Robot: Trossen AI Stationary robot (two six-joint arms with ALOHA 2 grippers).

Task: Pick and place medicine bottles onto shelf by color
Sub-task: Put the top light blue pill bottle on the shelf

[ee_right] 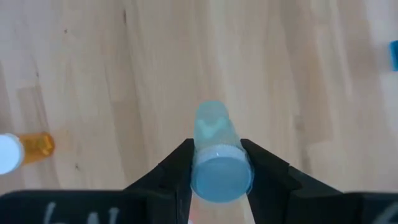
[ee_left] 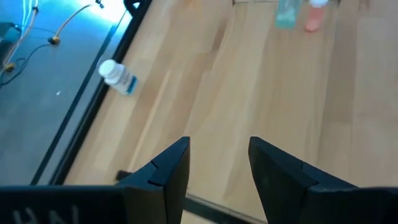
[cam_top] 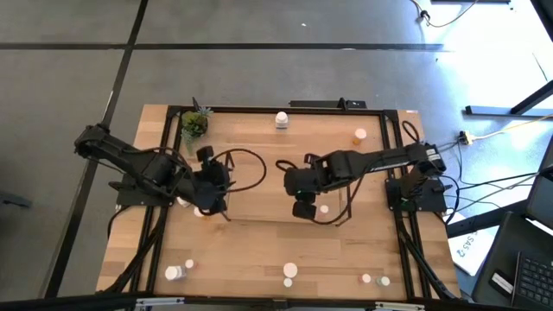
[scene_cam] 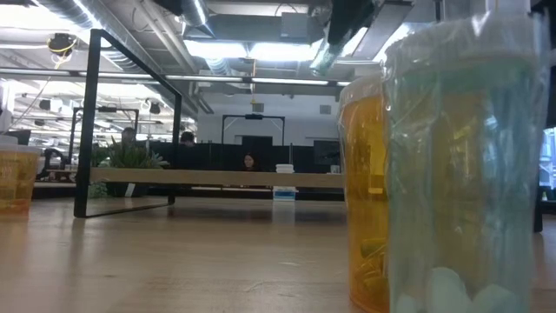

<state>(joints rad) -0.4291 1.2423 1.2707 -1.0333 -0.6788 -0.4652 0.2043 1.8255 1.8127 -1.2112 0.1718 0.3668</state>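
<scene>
In right hand [ee_right: 214, 163]: teal bottle [ee_right: 214, 149]

Tabletop [cam_top: 259, 238] mid strip btwn arms taken up by shelf. Obstacles: potted plant [cam_top: 193, 124] far-left corner, shelf [cam_top: 285, 111] mid-table, bottles scattered along near edge.

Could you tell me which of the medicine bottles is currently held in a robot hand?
The teal bottle, clamped between the right hand fingers; the other bottles rest free on the table.

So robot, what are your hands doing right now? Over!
Right gripper shut on a teal bottle, mid-table. Left gripper open, empty. Shelf at mid-table, nothing seen blocking.
</scene>
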